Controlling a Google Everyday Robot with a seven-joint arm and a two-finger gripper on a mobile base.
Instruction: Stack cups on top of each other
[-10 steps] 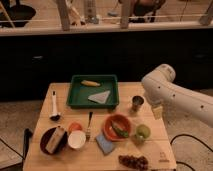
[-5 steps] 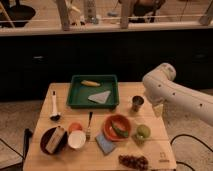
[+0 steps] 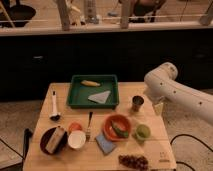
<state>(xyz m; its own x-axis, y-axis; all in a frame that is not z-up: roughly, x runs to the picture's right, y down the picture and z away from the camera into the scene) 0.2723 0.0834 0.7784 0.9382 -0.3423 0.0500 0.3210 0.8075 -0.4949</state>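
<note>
While gripper (image 3: 158, 107) hangs nr shiny metal tumbler (image 3: 137, 103), green cup's (image 3: 142, 132) apart.

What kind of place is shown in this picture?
Probably an indoor dining or test area: a wooden table with a green tray, an orange bowl, a metal cup and a green cup. The gripper hangs beside the metal cup.

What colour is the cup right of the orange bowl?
Light green cup, camera view; gripper beside metal tumbler.
</note>
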